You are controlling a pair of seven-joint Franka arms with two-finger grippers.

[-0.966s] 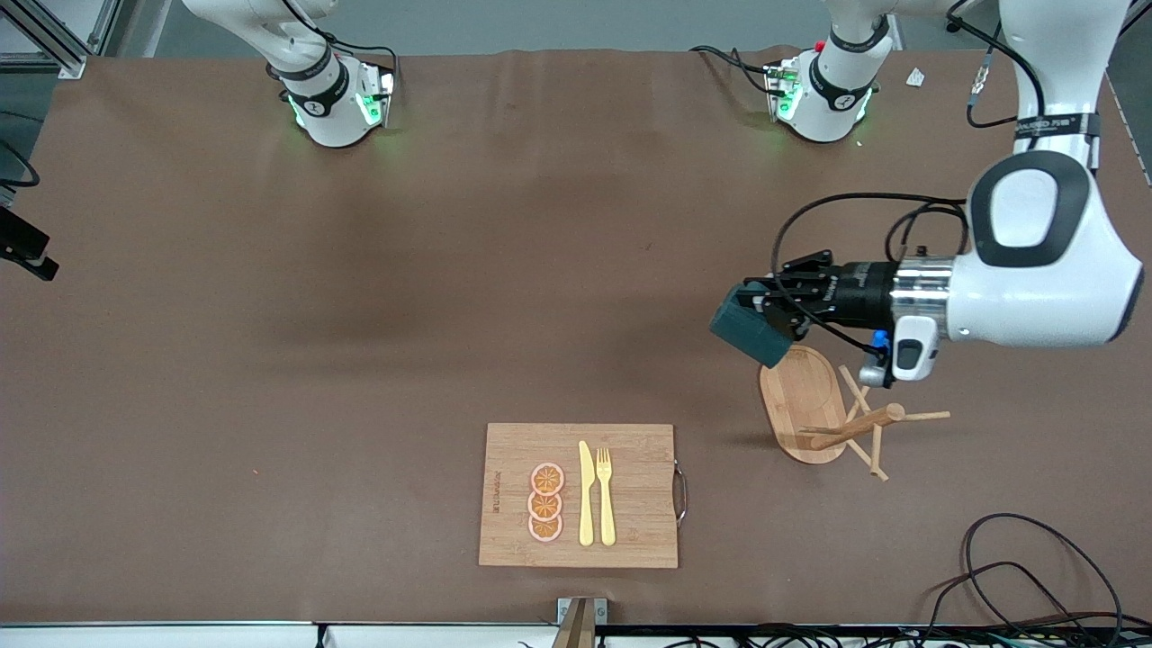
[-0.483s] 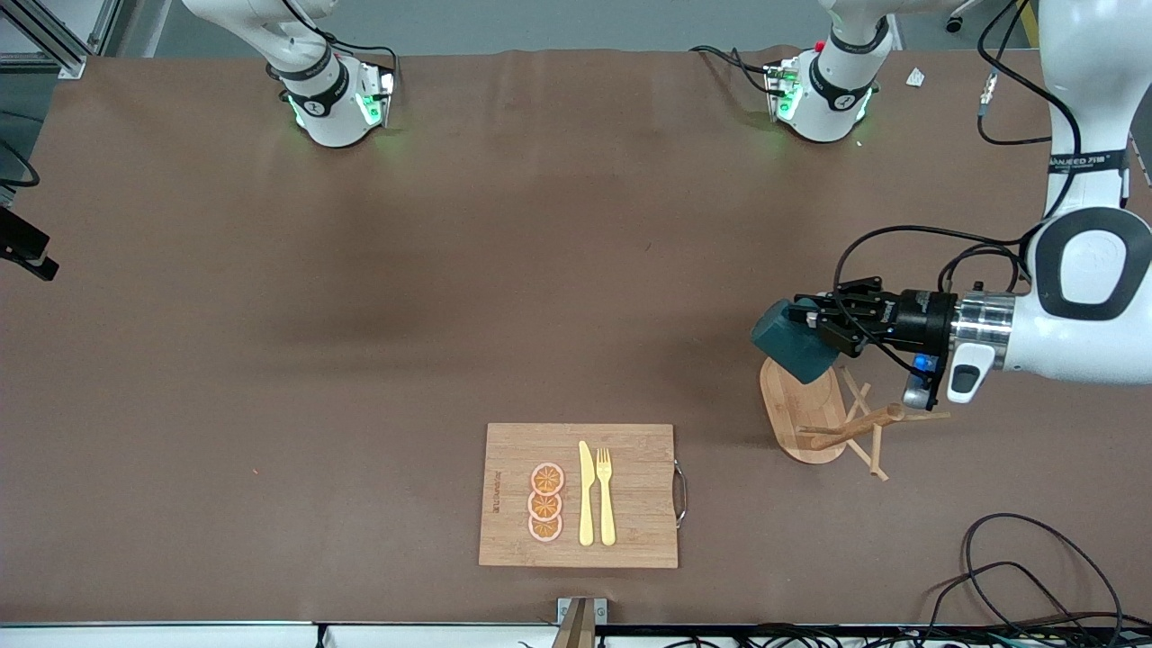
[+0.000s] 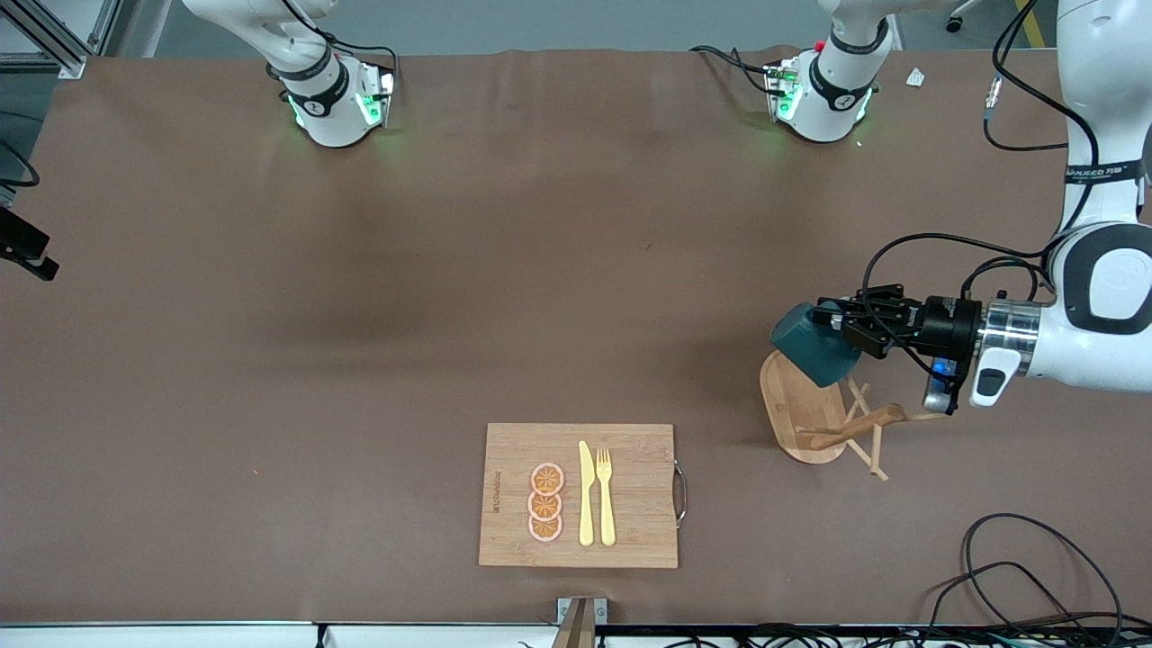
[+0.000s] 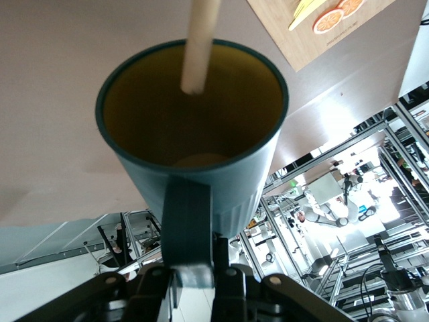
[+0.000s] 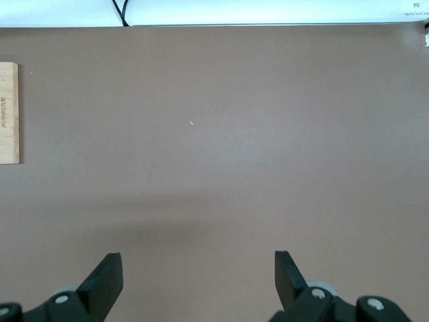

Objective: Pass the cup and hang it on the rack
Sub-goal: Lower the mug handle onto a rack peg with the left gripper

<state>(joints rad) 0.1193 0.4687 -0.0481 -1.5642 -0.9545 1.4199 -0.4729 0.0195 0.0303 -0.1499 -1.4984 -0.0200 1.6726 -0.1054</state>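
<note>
My left gripper (image 3: pixel 841 328) is shut on the thin handle of the dark teal cup (image 3: pixel 814 355) and holds it on its side in the air, over the edge of the rack's oval base (image 3: pixel 794 409). The rack (image 3: pixel 855 426) is a light wooden post with thin pegs. In the left wrist view the cup (image 4: pixel 201 181) shows its mustard-yellow inside, with its handle between my left gripper's (image 4: pixel 194 274) fingers. A wooden peg (image 4: pixel 200 40) ends in front of the cup's mouth. My right gripper (image 5: pixel 198 268) is open and empty over bare table; it is out of the front view.
A bamboo cutting board (image 3: pixel 580 495) with orange slices, a yellow knife and a fork lies near the front camera's edge of the table. It also shows in the left wrist view (image 4: pixel 322 27) and the right wrist view (image 5: pixel 8 111). Loose cables (image 3: pixel 1017 567) lie near the left arm's end.
My left gripper has carried the cup toward the left arm's end of the table, from beside the rack to over its base. The rack and board have not moved.
</note>
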